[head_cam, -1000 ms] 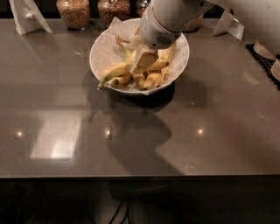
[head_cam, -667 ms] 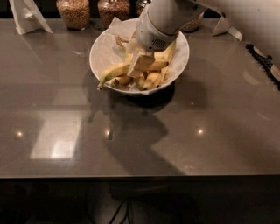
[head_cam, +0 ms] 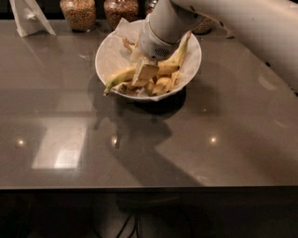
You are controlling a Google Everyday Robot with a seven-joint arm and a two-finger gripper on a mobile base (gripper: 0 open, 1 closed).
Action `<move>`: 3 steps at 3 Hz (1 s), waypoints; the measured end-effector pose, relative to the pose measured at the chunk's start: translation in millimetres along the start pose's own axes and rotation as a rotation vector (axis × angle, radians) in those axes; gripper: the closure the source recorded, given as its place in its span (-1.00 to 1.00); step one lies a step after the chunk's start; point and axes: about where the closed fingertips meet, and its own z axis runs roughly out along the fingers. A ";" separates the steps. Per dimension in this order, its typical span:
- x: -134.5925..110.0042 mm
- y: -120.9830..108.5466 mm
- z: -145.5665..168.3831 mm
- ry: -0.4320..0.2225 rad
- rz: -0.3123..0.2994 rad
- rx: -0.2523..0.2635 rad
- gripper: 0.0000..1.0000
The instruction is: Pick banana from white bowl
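Observation:
The white bowl [head_cam: 101, 59] stands at the back middle of the grey table, lined with crumpled white paper. It holds several bananas. The banana [head_cam: 120, 76], long, pale yellow and gently curved, lies across the front of the bowl, and its greenish stem tip hangs over the left rim. My gripper [head_cam: 145, 74] is down inside the bowl, right on top of this banana's middle and touching the pile. My white arm comes in from the upper right and hides the back of the bowl. Shorter bananas [head_cam: 163, 84] lie to the right of my gripper.
Glass jars of grains [head_cam: 78, 13] [head_cam: 121, 10] stand behind the bowl at the table's back edge. A folded white paper [head_cam: 29, 17] stands at the back left. The table's front edge [head_cam: 149, 188] runs across the lower part of the view.
My gripper has moved a little down and to the left, deeper into the bowl and onto the long banana. The bowl and bananas have stayed in place.

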 end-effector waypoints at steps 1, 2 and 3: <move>10.2 -1.7 13.6 0.034 -0.005 -0.004 -0.14; 20.2 -3.8 22.8 0.069 -0.008 -0.004 0.22; 20.5 -5.4 19.3 0.073 -0.006 -0.002 0.68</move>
